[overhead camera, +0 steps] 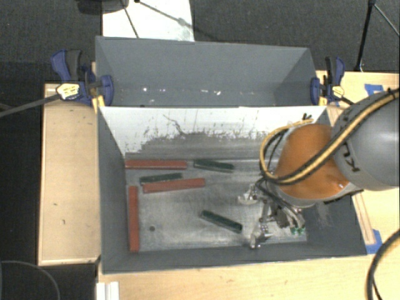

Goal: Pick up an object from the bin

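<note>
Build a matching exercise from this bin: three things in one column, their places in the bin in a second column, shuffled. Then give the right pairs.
Things
1. claw
2. red-brown bar running front to back
3. slanted dark green stick

Places in the bin
a. along the left wall, as the camera sees it
b. about the middle of the floor
c. front right part of the floor

Pairs: 1-c, 2-a, 3-b

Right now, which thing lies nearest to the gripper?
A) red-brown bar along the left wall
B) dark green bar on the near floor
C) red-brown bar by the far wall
B: the dark green bar lies just left of the gripper.
</note>
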Controlling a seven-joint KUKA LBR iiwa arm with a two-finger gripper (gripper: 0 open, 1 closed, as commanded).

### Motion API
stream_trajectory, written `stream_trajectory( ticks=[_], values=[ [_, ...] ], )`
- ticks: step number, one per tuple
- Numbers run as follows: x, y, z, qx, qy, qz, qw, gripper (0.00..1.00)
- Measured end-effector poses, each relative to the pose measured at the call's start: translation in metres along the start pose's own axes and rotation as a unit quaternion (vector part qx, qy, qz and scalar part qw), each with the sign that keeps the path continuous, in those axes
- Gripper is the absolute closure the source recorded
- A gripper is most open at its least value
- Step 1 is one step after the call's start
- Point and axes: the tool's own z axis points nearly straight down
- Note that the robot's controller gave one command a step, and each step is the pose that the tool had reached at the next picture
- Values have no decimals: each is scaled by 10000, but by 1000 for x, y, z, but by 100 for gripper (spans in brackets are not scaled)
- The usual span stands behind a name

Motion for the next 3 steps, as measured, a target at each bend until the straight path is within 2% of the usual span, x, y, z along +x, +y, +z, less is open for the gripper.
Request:
stream_trajectory(
  ticks=[1, 2, 3],
  values=[
    [-24, 64, 10, -10, -42, 294, 9996, 100],
    [-24, 64, 10, -10, -42, 291, 9996, 100],
    [-37, 81, -153, -4, -20, 223, 9997, 100]
  ],
)
